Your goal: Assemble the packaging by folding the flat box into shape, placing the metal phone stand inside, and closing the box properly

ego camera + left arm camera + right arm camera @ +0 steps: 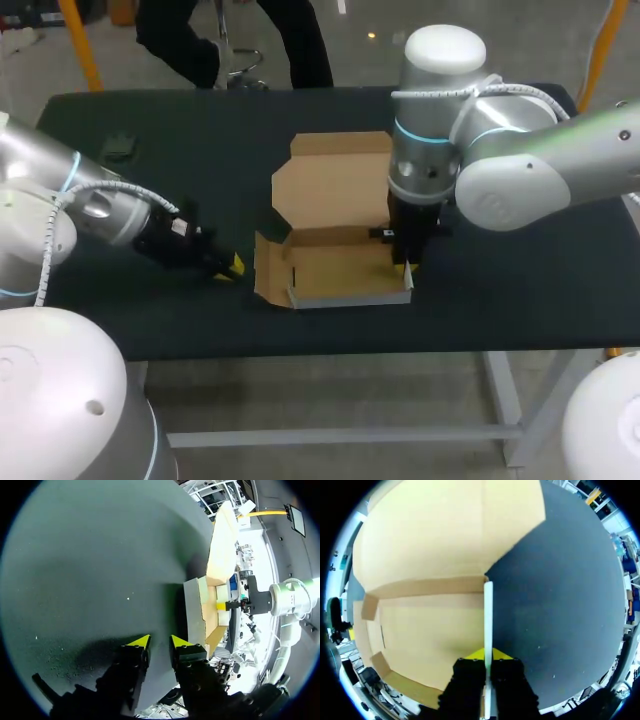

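At surface (pixel 500 290) centre, right claw (pixel 404 269) clamps the 3 o'clock wall (pixel 488 615) of the half-folded box (pixel 335 272) upright, probably creasing it; left claw (pixel 233 267) sits empty, narrowly parted, at its 9 o'clock.

Box (pixel 335 270) sits mid-table, tray open upward; access to the interior is from above on its left half. The right arm (pixel 500 170) comes down over the tray's right edge, with the right gripper (pixel 405 268) clamped on the right side wall (pixel 488 615), blocking that side. The lid (pixel 335 185) is folded open toward the far side and covers that approach. The left gripper (pixel 232 268) is low over the table (pixel 520 290) near the left flap (pixel 268 270), fingers slightly apart, with a narrow gap there. Open tabletop lies along the near edge and right of the box. A small dark object (pixel 118 148) sits far left, well apart.
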`<state>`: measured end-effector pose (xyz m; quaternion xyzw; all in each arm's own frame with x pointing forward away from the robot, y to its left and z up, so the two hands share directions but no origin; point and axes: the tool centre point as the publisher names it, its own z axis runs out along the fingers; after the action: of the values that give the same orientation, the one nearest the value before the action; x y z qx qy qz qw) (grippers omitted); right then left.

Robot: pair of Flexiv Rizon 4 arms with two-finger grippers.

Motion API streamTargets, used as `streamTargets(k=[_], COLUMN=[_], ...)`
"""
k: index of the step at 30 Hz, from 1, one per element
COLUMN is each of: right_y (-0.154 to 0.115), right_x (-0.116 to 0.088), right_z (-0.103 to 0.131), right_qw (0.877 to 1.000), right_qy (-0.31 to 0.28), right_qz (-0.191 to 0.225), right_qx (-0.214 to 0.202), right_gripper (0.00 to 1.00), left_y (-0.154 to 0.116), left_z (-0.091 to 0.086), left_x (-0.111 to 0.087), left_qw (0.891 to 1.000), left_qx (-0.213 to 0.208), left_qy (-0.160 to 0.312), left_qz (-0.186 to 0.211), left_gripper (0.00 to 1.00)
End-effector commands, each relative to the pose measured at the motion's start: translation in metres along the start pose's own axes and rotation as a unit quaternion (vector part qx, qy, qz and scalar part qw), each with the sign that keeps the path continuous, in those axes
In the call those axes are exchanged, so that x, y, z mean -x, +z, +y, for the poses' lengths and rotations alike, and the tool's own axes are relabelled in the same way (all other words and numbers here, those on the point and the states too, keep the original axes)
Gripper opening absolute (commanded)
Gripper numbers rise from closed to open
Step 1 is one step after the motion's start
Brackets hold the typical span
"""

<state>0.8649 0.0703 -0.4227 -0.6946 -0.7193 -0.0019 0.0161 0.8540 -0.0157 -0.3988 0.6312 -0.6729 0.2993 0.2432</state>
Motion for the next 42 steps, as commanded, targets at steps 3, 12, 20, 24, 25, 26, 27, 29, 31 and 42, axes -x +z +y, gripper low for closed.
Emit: streamTargets(k=[3, 12, 20, 24, 25, 26, 27, 29, 31, 42], right_y=[0.0, 0.0, 0.0, 0.0, 0.0, 0.0, 0.0, 0.0, 0.0, 0.0], right_x=[-0.001, -0.001, -0.001, -0.001, -0.001, -0.001, -0.001, -0.001, -0.001, -0.001], right_z=[0.0, 0.0, 0.0, 0.0, 0.0, 0.0, 0.0, 0.0, 0.0, 0.0], right_qw=[1.0, 1.0, 1.0, 1.0, 1.0, 1.0, 1.0, 1.0, 1.0, 1.0], right_qy=[0.0, 0.0, 0.0, 0.0, 0.0, 0.0, 0.0, 0.0, 0.0, 0.0], right_qz=[-0.001, -0.001, -0.001, -0.001, -0.001, -0.001, -0.001, -0.001, -0.001, -0.001], right_qx=[-0.001, -0.001, -0.001, -0.001, -0.001, -0.001, -0.001, -0.001, -0.001, -0.001], right_gripper=[0.0, 0.0, 0.0, 0.0, 0.0, 0.0, 0.0, 0.0, 0.0, 0.0], left_y=[0.016, 0.025, 0.028, 0.03, 0.03, 0.031, 0.031, 0.032, 0.033, 0.036], left_z=[-0.003, 0.0, 0.0, 0.0, 0.0, 0.0, 0.0, -0.001, -0.002, -0.006], left_x=[-0.001, -0.012, -0.027, -0.036, -0.038, -0.039, -0.041, -0.045, -0.049, -0.066], left_qw=[1.0, 0.998, 0.996, 0.994, 0.994, 0.994, 0.993, 0.993, 0.992, 0.989], left_qx=[0.012, 0.021, 0.025, 0.029, 0.029, 0.03, 0.031, 0.031, 0.032, 0.033], left_qy=[0.006, 0.022, 0.04, 0.052, 0.053, 0.055, 0.056, 0.059, 0.06, 0.067], left_qz=[0.015, 0.053, 0.079, 0.09, 0.091, 0.094, 0.096, 0.1, 0.103, 0.125], left_gripper=[0.29, 0.29, 0.32, 0.32, 0.32, 0.32, 0.32, 0.32, 0.33, 0.36])
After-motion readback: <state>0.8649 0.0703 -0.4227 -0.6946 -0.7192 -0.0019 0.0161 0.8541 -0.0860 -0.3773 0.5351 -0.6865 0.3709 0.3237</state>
